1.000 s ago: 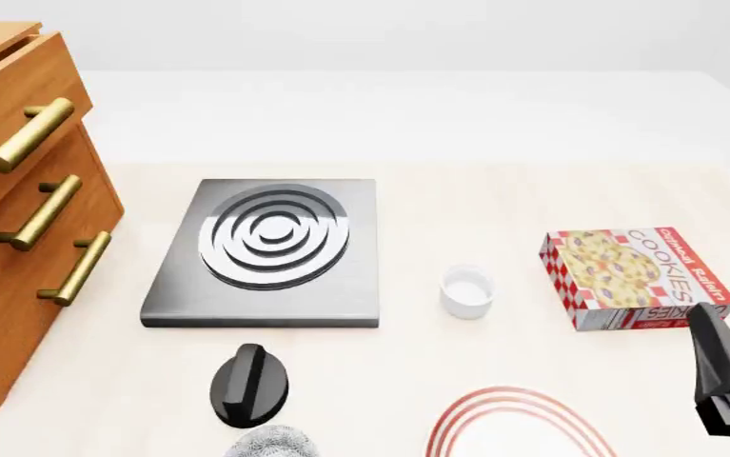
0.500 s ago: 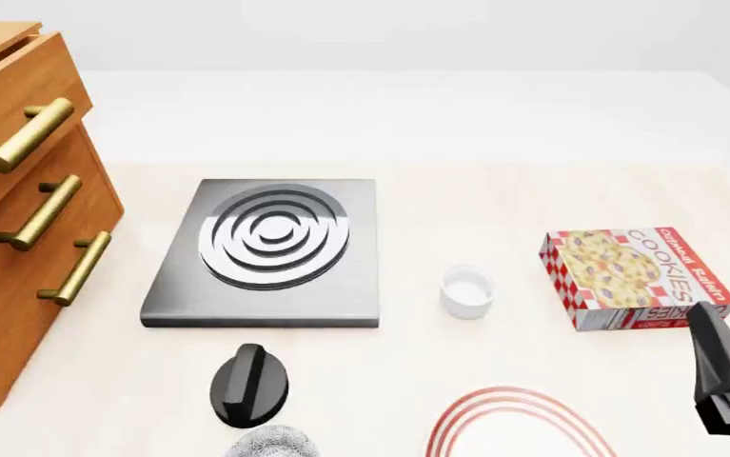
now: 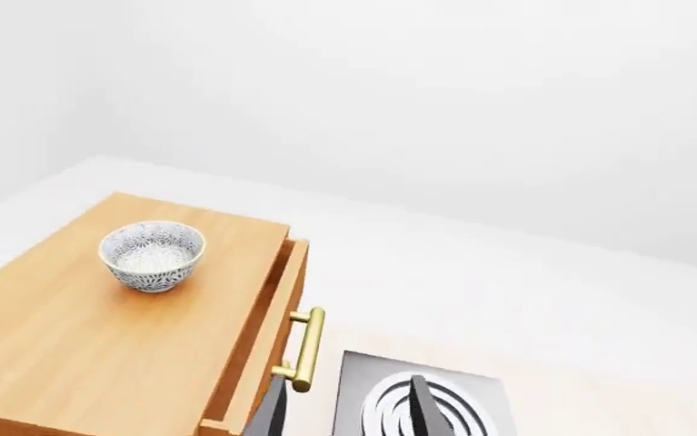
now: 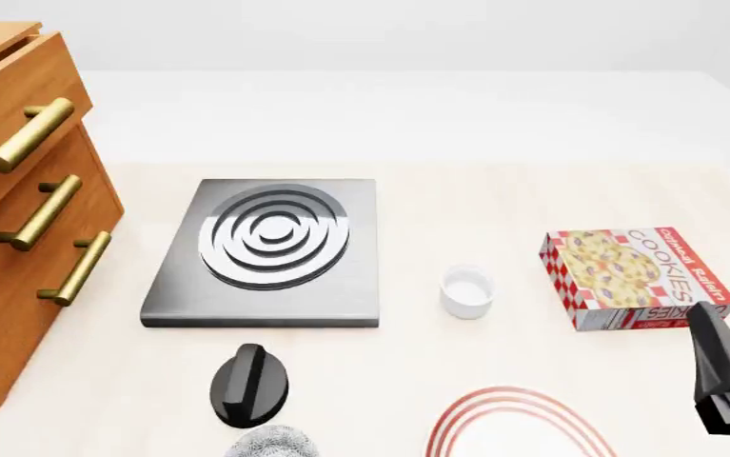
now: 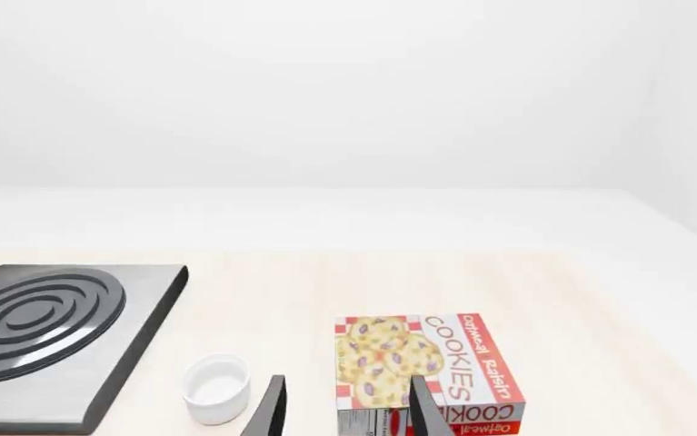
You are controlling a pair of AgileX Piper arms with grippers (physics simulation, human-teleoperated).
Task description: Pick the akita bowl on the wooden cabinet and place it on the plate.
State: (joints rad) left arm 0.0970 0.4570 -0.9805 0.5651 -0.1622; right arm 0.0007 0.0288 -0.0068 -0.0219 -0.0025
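Progress: nothing of the task done so far, judging by how things lie.

Left wrist view: akita bowl [image 3: 152,256] sits upright on top of the wooden cabinet [image 3: 94,336], well ahead of the left gripper [image 3: 345,409] and off to one side of its line. Only the two dark finger tips show; they stand apart with nothing between them. Directly ahead of the fingers lies the stove burner [image 3: 427,404], not the bowl. One brass handle [image 3: 303,350] sits close beside the nearer finger.

Front view: cabinet front with three brass handles at far left; its top and the bowl are out of frame. The plate [image 4: 517,419] lies bare at the near edge, partly cut off, close to the right gripper [image 4: 726,376], which hangs low at the right edge. A second patterned bowl [image 4: 272,443] peeks in beside a black knob [image 4: 249,383]. Left gripper not seen here.

Right wrist view: right fingers apart, empty. Cookie box [image 5: 431,368] lies just ahead of them, small white cup [image 5: 216,388] just to its side.

Left to do: reach the bowl, grasp, lift clear of the cabinet, carry to the plate, release. In effect, the whole job.
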